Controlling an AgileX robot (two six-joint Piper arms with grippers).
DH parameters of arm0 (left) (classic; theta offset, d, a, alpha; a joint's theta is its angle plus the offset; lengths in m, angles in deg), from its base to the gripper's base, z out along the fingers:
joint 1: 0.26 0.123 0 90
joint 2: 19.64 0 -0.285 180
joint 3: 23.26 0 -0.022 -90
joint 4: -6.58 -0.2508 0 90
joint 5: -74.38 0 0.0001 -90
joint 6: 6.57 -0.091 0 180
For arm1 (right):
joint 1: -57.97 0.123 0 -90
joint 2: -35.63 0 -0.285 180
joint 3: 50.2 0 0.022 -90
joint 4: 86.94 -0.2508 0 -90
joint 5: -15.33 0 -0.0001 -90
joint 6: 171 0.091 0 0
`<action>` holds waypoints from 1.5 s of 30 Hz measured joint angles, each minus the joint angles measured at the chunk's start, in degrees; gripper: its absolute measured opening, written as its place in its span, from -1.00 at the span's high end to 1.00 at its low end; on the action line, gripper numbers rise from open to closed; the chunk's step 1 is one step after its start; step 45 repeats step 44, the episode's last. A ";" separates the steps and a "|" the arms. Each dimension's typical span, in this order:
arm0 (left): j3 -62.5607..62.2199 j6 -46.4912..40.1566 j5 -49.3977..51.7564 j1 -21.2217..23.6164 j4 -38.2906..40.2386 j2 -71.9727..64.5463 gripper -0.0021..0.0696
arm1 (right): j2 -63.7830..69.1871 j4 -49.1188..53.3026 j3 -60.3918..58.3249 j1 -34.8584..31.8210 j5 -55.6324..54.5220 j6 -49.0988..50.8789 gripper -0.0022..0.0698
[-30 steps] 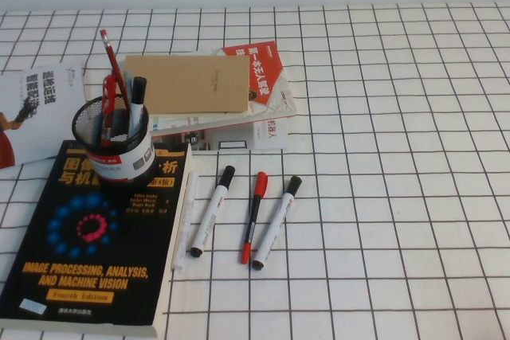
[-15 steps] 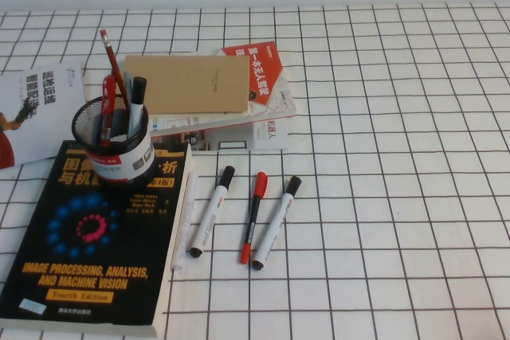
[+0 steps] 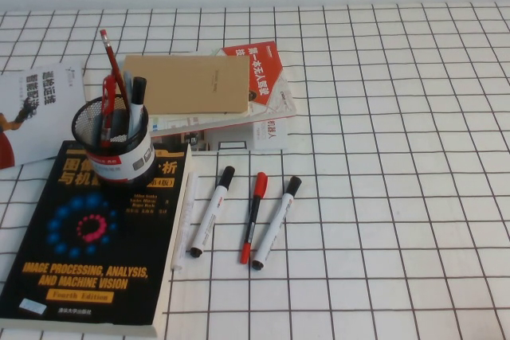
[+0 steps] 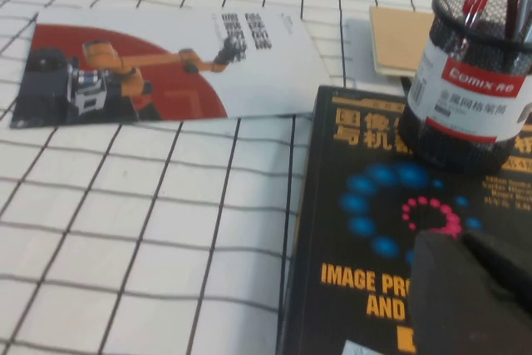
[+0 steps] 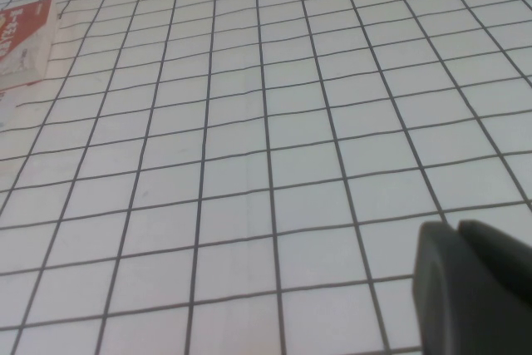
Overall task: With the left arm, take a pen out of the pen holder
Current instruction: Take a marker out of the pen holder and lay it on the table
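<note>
A black mesh pen holder [image 3: 114, 145] stands on the far end of a black textbook [image 3: 88, 252] at the table's left. In the holder are a red pencil [image 3: 110, 61], a black-capped marker [image 3: 137, 97] and a red-handled item. In the left wrist view the holder [image 4: 474, 97] stands ahead of my left gripper [image 4: 459, 237], which is back short of the book [image 4: 357, 288], shut and empty. My right gripper [image 5: 455, 226] is shut and empty over bare checkered table. Neither arm shows in the high view.
Two black-capped markers [image 3: 212, 210] [image 3: 276, 221], a red pen [image 3: 253, 216] and a white pen [image 3: 185, 216] lie on the table right of the book. A brown notebook [image 3: 187, 84] tops a book stack behind the holder. A leaflet [image 3: 36, 109] lies at the far left.
</note>
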 joint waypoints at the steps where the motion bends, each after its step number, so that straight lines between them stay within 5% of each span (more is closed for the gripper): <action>1: 0.09 -0.04 -0.50 0.00 -0.11 0.00 0.95 | 0.00 0.00 0.00 0.00 0.00 0.00 0.98; 9: 9.89 -10.98 -19.79 0.00 2.00 0.00 0.95 | 0.00 0.00 0.00 0.00 0.00 0.00 0.99; 22: 10.95 -12.44 -9.74 0.00 4.33 0.00 0.95 | 0.00 0.00 0.00 0.00 0.00 0.00 0.99; 45: 10.95 -12.55 -9.53 0.00 4.83 0.00 0.95 | 0.00 0.00 0.00 0.00 0.00 0.00 0.98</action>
